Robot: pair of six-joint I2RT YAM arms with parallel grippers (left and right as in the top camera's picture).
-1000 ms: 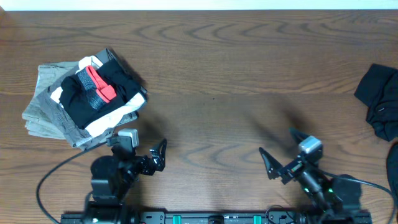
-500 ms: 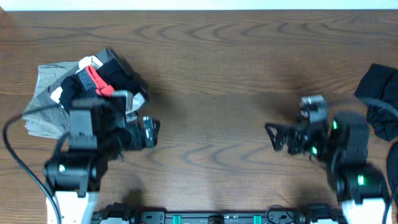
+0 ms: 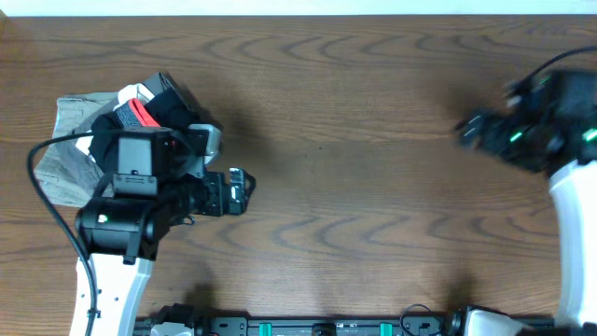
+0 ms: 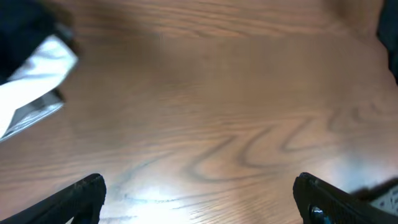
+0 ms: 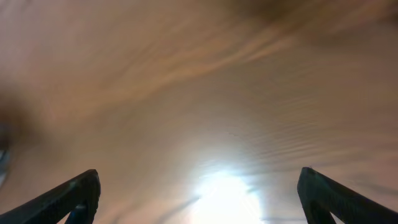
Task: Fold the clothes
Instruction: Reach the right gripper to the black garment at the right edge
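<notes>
Over the last 1 s both arms have left the near edge. The right arm, motion-blurred, has swung to the right edge of the tabletop, where the black T-shirt lay. It now covers that spot, so the shirt is not discernible. Judgement: approach under way, folding not begun. The right end effector and left end effector both gape wide, holding and touching nothing.

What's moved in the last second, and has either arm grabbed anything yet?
Both arms left the near edge: the left gripper moved up beside the stack of folded gray, white and black garments, the right gripper swung far right. Both open, empty. The stack stayed put.
</notes>
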